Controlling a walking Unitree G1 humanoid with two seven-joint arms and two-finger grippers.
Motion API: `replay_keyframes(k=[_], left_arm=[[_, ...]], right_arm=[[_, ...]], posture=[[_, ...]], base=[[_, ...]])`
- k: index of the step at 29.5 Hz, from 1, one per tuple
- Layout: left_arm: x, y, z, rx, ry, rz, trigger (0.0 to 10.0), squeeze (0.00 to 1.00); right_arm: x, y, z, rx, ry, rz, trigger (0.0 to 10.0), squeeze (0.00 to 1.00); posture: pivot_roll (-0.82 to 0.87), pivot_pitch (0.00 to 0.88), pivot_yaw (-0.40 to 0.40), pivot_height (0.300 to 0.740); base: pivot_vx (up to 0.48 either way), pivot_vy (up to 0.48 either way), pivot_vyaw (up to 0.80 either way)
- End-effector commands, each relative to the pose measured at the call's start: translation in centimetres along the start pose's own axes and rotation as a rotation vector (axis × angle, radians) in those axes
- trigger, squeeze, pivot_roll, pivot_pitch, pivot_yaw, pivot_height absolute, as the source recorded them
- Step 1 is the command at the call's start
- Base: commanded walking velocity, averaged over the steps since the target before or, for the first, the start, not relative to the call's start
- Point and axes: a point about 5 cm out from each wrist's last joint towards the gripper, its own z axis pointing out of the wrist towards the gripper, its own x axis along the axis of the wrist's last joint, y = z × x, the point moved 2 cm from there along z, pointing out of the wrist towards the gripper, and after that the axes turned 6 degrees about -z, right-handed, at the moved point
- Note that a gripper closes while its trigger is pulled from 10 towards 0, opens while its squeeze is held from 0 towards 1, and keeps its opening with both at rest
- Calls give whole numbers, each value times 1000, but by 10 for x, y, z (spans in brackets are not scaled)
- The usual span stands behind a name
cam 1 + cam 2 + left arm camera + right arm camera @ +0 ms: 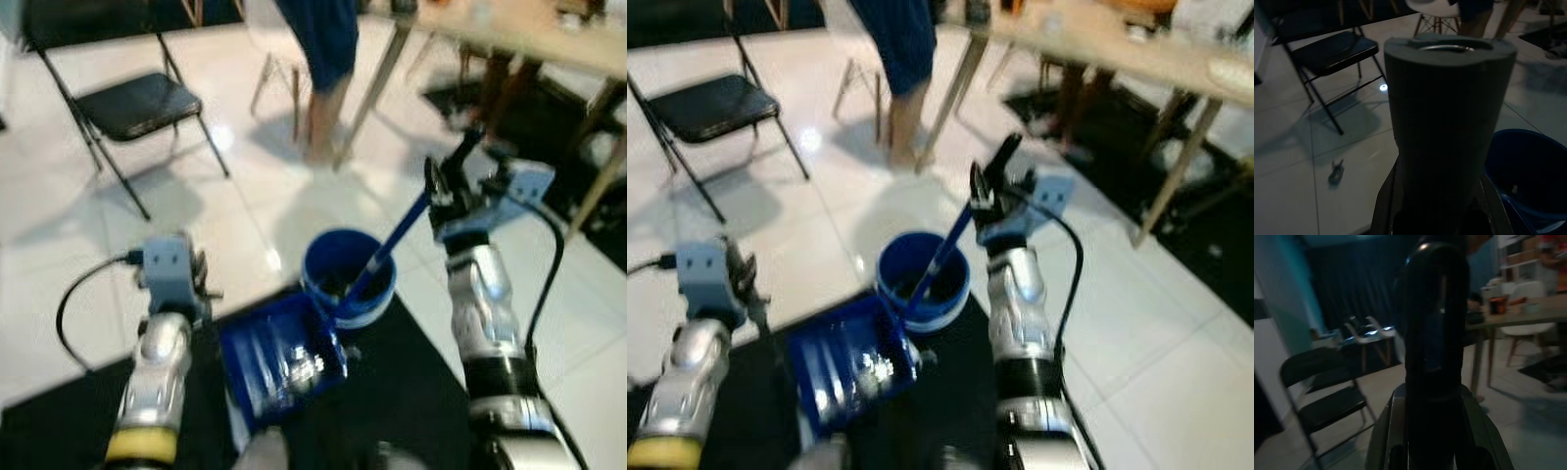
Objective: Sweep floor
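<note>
Left eye view shows the right tool (443,186) at two o'clock, clamped on the upper end of the blue dustpan's handle (392,250) slanting down past the blue bucket (348,277) at centre to the pan. The left tool (201,284), at eight o'clock, grips the foam-sleeved handle (1447,122) of the broom; the dustpan (279,357) is tipped beside the bucket. Both look light and stiff; smooth plastic may slip, so foam is the better hold.

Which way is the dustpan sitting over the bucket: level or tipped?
Tipped: the dustpan slants toward the bucket, its edge at the rim.
</note>
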Motion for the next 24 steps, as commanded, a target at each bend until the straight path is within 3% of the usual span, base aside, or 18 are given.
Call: replay_keyframes(k=[1,7,24], left_arm=[[3,3,0,-12,14,6,10000,0],[2,3,0,-10,13,4,10000,0],[15,5,5,-13,58,-11,10000,0]], right_arm=[[5,2,0,-9,21,9,10000,0],[7,3,1,-8,26,-26,10000,0],[9,1,1,-2,42,-26,10000,0]], posture=[[118,48,-18,740],[118,48,-18,740],[115,47,-14,740]], base=[[337,0,-669],[317,0,-111],[0,0,0]])
